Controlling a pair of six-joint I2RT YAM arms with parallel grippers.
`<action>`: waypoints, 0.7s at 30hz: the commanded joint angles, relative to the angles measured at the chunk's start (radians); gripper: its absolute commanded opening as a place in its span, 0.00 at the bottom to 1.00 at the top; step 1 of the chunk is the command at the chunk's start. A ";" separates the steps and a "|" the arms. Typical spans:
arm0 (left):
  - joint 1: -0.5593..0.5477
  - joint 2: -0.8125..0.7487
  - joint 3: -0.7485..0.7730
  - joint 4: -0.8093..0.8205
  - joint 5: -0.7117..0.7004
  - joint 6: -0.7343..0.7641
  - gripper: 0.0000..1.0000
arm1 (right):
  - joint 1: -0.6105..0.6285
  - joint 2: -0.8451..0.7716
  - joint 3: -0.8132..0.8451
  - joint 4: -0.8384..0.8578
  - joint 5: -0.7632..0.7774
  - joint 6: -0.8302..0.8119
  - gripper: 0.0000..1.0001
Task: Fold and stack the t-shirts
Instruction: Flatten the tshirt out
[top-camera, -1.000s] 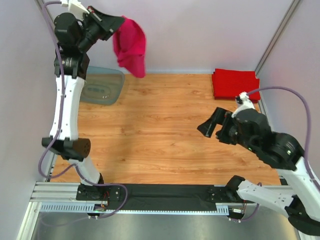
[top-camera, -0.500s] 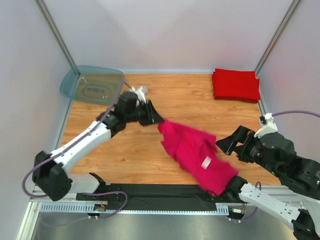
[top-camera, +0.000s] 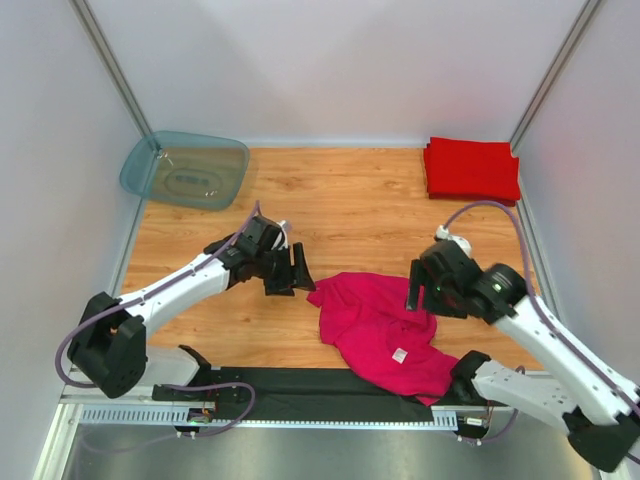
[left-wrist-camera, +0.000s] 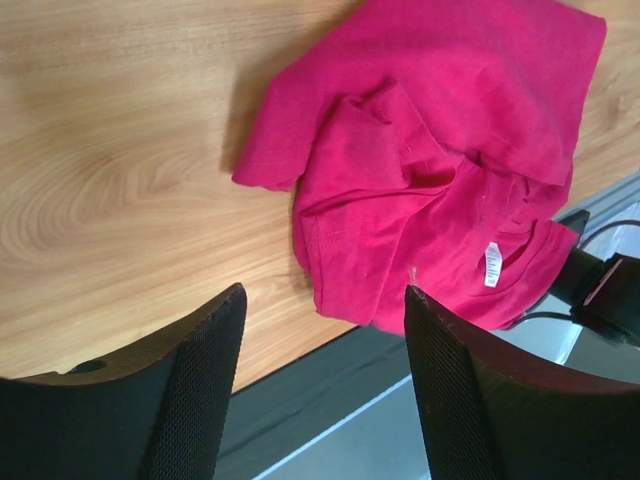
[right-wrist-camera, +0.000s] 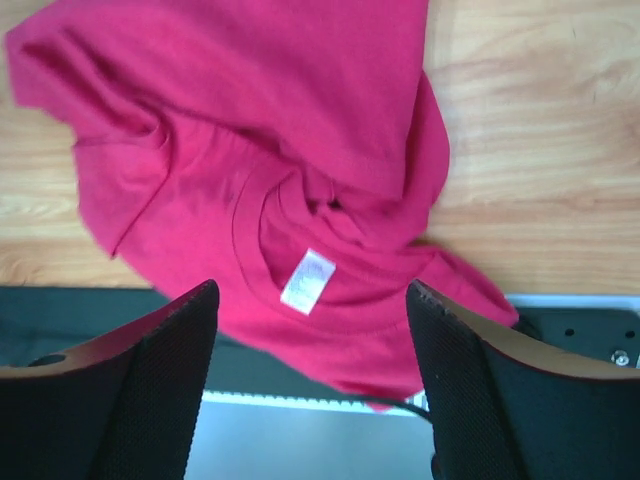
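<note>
A robotics lab test cell: plain white panel walls (top-camera: 350, 70) close the left, far and right sides, held by bare metal posts (top-camera: 114, 70). 2 robot arms (top-camera: 180, 285) are bolted to a slotted aluminium rail (top-camera: 110, 398) at the near edge of a wood-grain tabletop (top-camera: 350, 200), lilac cables (top-camera: 488, 204) looping loose.

Item, my left arm (top-camera: 180, 290): reaching low from the near-left corner of the table (top-camera: 345, 200), gripper (top-camera: 298, 268) wide apart, empty. Item, my right arm (top-camera: 545, 330): elbow bent, gripper (top-camera: 413, 290) likewise parted, near the table's near edge.
</note>
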 joint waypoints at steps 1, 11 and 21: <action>-0.005 0.070 0.038 0.044 0.049 0.065 0.72 | -0.145 0.163 -0.014 0.203 -0.101 -0.172 0.74; -0.005 0.285 0.113 0.129 0.172 0.128 0.69 | -0.372 0.430 -0.069 0.391 -0.283 -0.280 0.67; -0.003 0.423 0.192 0.146 0.221 0.163 0.31 | -0.514 0.593 -0.172 0.608 -0.324 -0.314 0.71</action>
